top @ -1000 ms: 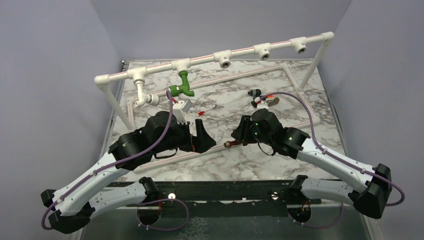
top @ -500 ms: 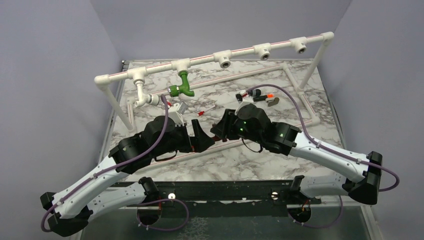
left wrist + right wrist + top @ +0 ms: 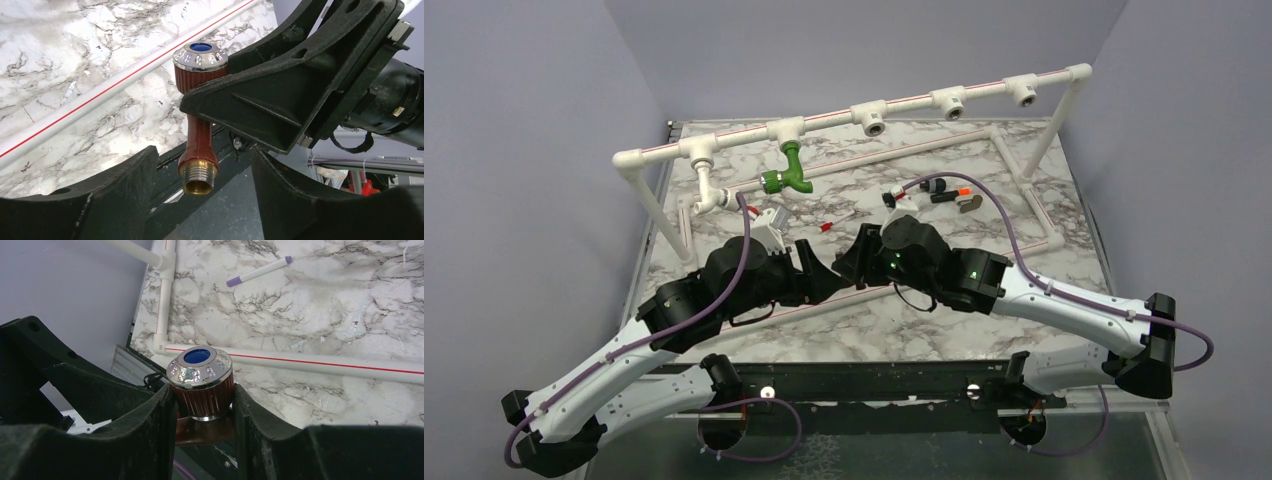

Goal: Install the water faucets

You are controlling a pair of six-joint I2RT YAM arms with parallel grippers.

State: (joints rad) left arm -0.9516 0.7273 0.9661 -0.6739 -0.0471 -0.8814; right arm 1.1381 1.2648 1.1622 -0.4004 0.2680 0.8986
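the right claw (image 3: 202,392) is clenched on the copper faucet (image 3: 200,371). its two fingers (image 3: 150,415) press against either side of the ribbed red knob, and the knob's chrome cap with a blue centre stands just clear of the fingertips. the left claw (image 3: 202,160) meets it tip to tip over the near middle of the table (image 3: 894,338), and its jaws stand apart. the faucet's red stem and bare brass thread reach into the space between the left fingers (image 3: 125,190), with a clear gap on each side, so that claw grips nothing. from the left wrist, one black finger of the right claw crosses the faucet just under the knob, and the spout is hidden behind it. a white floor pipe (image 3: 325,362) with a red line lies on the marble just beyond both claws. a purple pen (image 3: 257,271) lies farther out ahead of the right claw. the green faucet (image 3: 787,172) is well beyond the left claw, toward the back of the table. it hangs with its stem up in a t-fitting on the top rail of the pipe frame (image 3: 914,103) and its spout bent toward the right. more t-fittings sit along the same rail, far ahead of the right claw. a black piece (image 3: 951,194) with an orange tip lies on the marble beyond the right claw, among a few small bits that are too small to tell apart.
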